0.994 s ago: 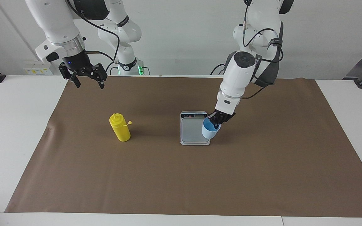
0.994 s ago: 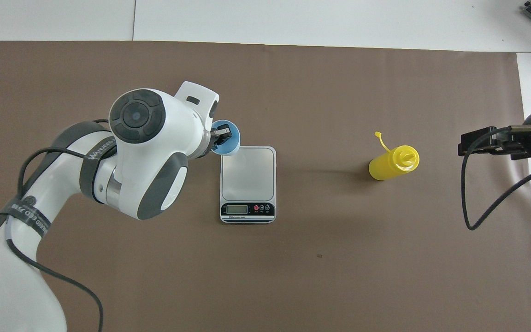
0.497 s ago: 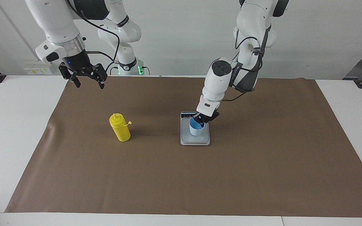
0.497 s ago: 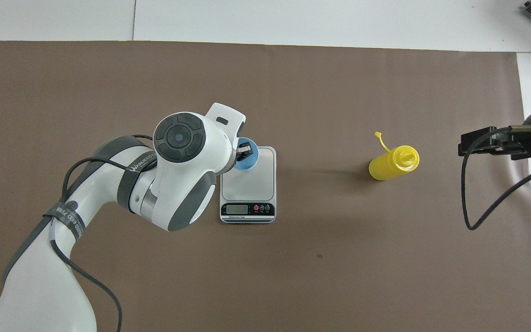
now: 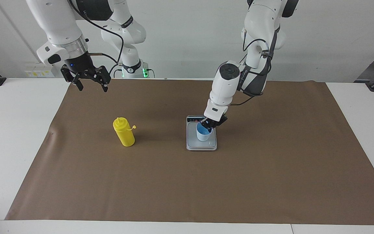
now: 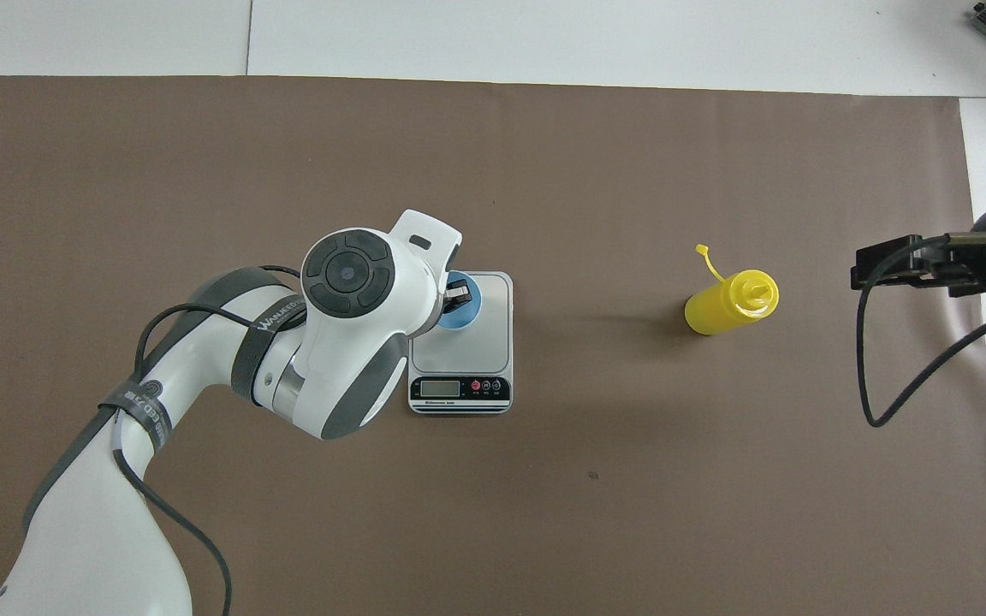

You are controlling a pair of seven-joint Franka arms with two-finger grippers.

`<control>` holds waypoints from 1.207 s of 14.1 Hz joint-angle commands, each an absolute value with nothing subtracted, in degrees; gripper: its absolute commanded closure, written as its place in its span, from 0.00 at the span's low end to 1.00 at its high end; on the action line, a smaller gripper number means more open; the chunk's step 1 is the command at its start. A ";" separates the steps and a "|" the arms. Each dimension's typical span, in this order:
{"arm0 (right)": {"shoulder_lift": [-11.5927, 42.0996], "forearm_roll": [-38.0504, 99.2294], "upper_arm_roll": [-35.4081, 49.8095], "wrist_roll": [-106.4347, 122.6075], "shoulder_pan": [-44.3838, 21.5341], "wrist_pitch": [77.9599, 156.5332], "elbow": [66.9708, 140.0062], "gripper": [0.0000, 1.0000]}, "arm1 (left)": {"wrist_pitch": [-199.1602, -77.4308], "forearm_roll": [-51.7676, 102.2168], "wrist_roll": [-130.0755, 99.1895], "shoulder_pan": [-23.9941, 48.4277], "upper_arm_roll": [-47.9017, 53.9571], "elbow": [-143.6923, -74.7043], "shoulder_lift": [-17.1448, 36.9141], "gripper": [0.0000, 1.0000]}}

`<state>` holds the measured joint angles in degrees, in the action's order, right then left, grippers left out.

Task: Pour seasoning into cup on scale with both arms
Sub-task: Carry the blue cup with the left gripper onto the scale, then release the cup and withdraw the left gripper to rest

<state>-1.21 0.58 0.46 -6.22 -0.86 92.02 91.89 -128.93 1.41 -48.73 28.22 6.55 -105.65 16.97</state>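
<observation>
Looking across the table first, the facing view shows the left gripper (image 5: 209, 125) pinched shut on the rim of the cup (image 5: 203, 133), one finger inside the wall and one outside. The cup stands upright over the scale (image 5: 201, 145), on the half of the plate toward the left arm's end; whether its base already rests on the plate or hangs just above it I cannot tell. The bottle (image 5: 124, 132) stands upright on the brown mat (image 5: 271, 182), well apart from the scale toward the right arm's end of the table, its nozzle up and its tethered tip cap sticking out sideways. The right gripper (image 5: 91, 82) hangs with its fingers spread and nothing between them, over the mat near the right arm's end; that arm waits. Turning to the overhead view, the left arm's wrist covers much of the cup (image 6: 462, 301), which shows over the plate's corner away from the display on the scale (image 6: 484, 334). The bottle (image 6: 731, 302) sits between the scale and the right gripper (image 6: 882, 265), so the right arm is clearly the nearer one to it. Its long axis is vertical, so the next grasp, as I judge it, calls for a level approach to the bottle's body from the right arm's end, once the cup is let go.
</observation>
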 commanded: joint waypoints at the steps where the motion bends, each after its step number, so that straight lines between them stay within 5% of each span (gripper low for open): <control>1: -2.55 0.09 0.79 -7.12 -0.35 92.29 93.43 0.00 | -130.52 0.53 -49.39 28.83 6.06 -107.14 16.00 1.00; 3: -2.55 0.09 0.79 -7.12 -0.35 92.29 93.43 0.00 | -131.39 0.53 -49.31 28.83 6.06 -107.84 16.00 0.94; 5: -2.55 0.09 0.79 -7.12 -0.35 92.29 93.43 0.00 | -131.57 0.53 -49.39 28.83 6.07 -107.84 16.00 0.23; 6: -2.55 0.09 0.79 -7.12 -0.35 92.29 93.43 0.00 | -130.96 0.53 -49.39 28.83 6.06 -107.75 15.91 0.00; 17: -2.64 0.09 0.79 -7.12 -0.35 91.76 93.43 0.00 | -114.45 -4.04 -33.26 15.57 5.62 -102.92 5.72 0.00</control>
<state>-1.21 0.58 0.46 -6.22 -0.86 91.94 91.89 -117.90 -3.02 -38.53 18.40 5.07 -102.75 7.82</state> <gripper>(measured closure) 0.000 0.000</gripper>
